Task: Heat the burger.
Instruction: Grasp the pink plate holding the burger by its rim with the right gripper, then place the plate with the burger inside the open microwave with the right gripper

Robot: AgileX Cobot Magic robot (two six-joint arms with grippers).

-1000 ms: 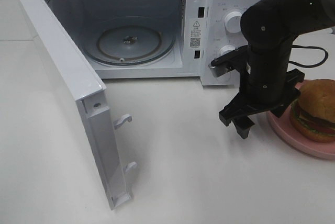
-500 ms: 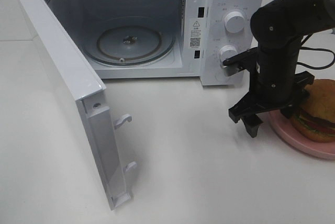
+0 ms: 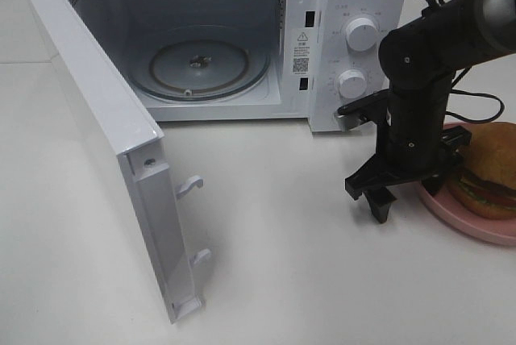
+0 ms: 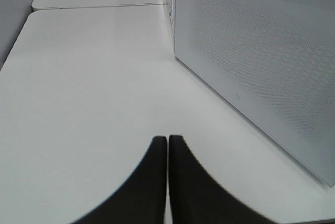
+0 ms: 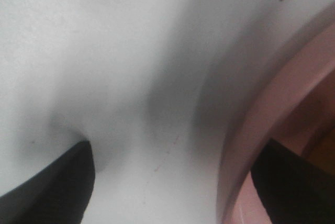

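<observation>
The burger (image 3: 488, 169), with its golden-brown bun, sits on a pink plate (image 3: 476, 230) at the table's right edge. My right gripper (image 3: 409, 197) points down at the plate's left rim and is open. In the right wrist view the pink plate's rim (image 5: 261, 103) lies between the two dark fingers (image 5: 52, 182), one over the table and one over the plate. Nothing is held. My left gripper (image 4: 167, 148) is shut and empty above the white table, beside the outer face of the microwave door (image 4: 261, 51). It does not show in the exterior high view.
The white microwave (image 3: 355, 6) stands at the back with its door (image 3: 105, 127) swung wide open to the left. Its glass turntable (image 3: 197, 67) is bare. Two knobs (image 3: 359, 35) sit on the panel just behind my right arm. A black cable (image 3: 476, 99) trails behind that arm.
My right gripper has shifted right toward the plate and dropped lower at its rim. Its jaws stay wide. The burger, plate and microwave door have not moved.
</observation>
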